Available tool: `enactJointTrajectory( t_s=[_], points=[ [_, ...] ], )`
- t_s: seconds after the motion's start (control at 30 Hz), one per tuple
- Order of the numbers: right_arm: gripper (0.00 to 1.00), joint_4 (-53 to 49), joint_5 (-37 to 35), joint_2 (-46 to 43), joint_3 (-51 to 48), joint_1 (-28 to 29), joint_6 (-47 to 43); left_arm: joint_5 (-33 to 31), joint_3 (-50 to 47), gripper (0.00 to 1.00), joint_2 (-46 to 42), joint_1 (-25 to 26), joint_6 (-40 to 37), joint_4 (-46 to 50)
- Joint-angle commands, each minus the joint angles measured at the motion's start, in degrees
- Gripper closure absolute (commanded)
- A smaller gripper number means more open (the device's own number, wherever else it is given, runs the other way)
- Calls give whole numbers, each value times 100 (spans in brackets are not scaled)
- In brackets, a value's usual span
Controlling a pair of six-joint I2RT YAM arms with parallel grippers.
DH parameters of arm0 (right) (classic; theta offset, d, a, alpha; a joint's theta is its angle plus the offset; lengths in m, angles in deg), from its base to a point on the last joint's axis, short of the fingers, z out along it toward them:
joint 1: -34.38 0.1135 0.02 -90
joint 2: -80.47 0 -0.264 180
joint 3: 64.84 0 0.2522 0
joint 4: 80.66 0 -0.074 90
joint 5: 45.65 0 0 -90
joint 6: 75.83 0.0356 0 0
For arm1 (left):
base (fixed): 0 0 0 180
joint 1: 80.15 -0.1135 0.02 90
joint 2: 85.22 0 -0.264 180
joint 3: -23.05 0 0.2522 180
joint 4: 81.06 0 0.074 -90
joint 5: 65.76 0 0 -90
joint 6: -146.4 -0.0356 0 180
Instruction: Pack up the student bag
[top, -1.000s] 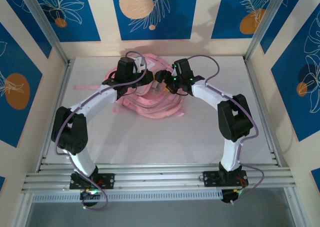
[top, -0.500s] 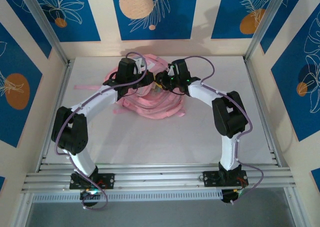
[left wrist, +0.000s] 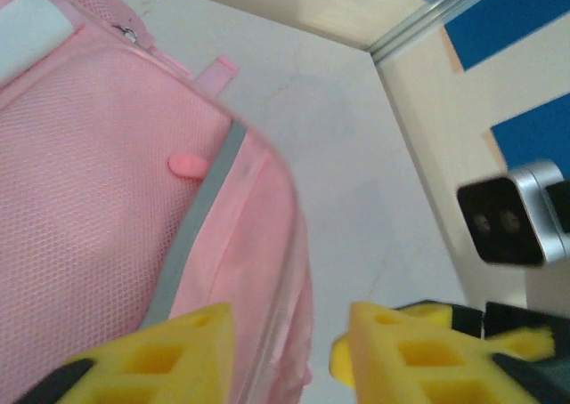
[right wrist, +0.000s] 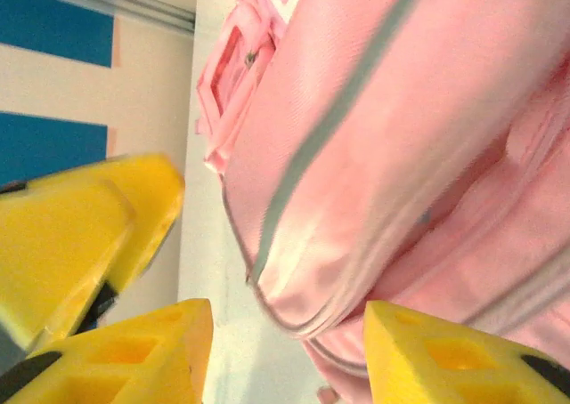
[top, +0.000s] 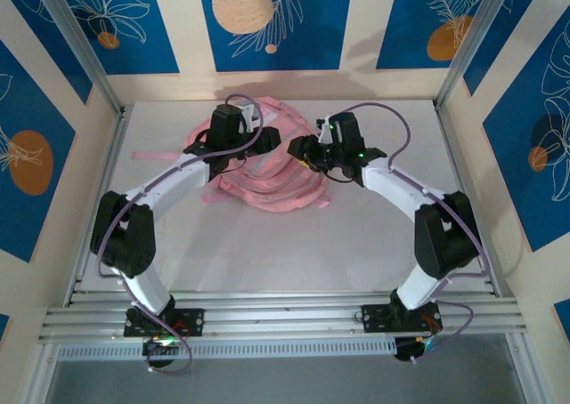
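Student bag [top: 267, 177]: a pink backpack lying flat at the far middle of the white worktop [top: 356, 235], with its straps spread toward the near side.
Left tool [top: 260, 142]: over the bag's middle. It is released, the yellow fingers parted with nothing between them and the bag's rounded edge below the gap.
Right tool [top: 305, 149]: at the bag's right edge. It is released, the fingers partly open, with the bag's corner below and bare worktop beside it.
Bag detail: a grey strip [left wrist: 191, 226] runs along the pink mesh, with a small pink tab [left wrist: 187, 164] just beside it.
Tools: near each other above the bag.
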Motion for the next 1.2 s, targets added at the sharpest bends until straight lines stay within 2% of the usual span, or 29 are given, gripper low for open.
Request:
enactJointTrajectory(
  t_s=[0.0,0.27,0.6,0.77,0.93,1.03,1.17],
  points=[
    [46,-782,-353,-225,-308,99,-450,-34,-253,53,-480,-88,-100,-116],
    [37,-775,-678,-83,-732,346,-352,-430,-983,50,-802,-592,-568,201],
    [39,-691,-705,459,-603,541,-292,-725,-1139,54,-409,-973,-1289,137],
    [41,-683,-756,599,-564,581,-293,-1078,-1071,54,-72,-1030,-1559,201],
    [41,-703,-842,611,-534,590,-326,-535,-980,61,308,-1080,-1557,135],
    [41,-772,-942,654,-460,581,-397,-256,-939,62,473,-1081,-1463,167],
    [41,-793,-987,664,-379,581,-444,-673,-1048,54,451,-1105,-1515,363]
  ],
)
